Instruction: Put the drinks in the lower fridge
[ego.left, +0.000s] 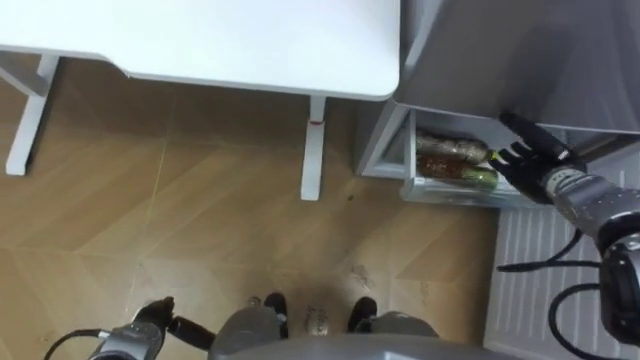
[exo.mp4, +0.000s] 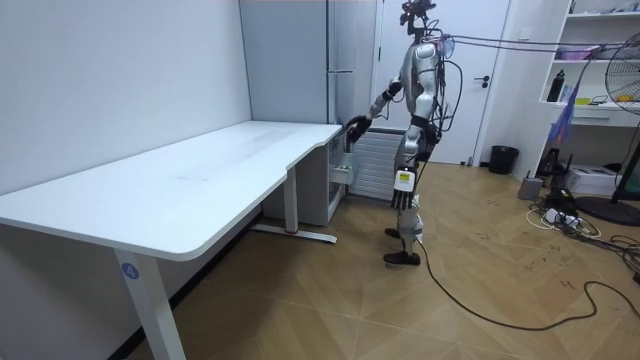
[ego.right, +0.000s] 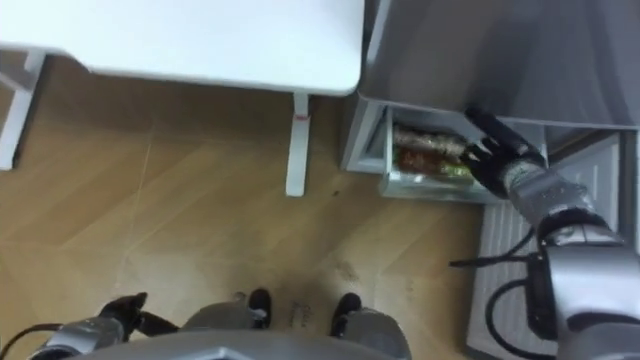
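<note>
Behind the right hand (ego.left: 535, 165), drinks (ego.left: 455, 160) partly hidden in drawer (ego.left: 409, 150)

Both eye views look steeply down from the robot's head at the floor (ego.left: 200, 200) before the fridge (ego.left: 520, 50), near it. The room view stands well off, facing the fridge along the white surface (exo.mp4: 180, 185). All share both.

Silver arms, black right hand (ego.left: 530, 160)
</note>
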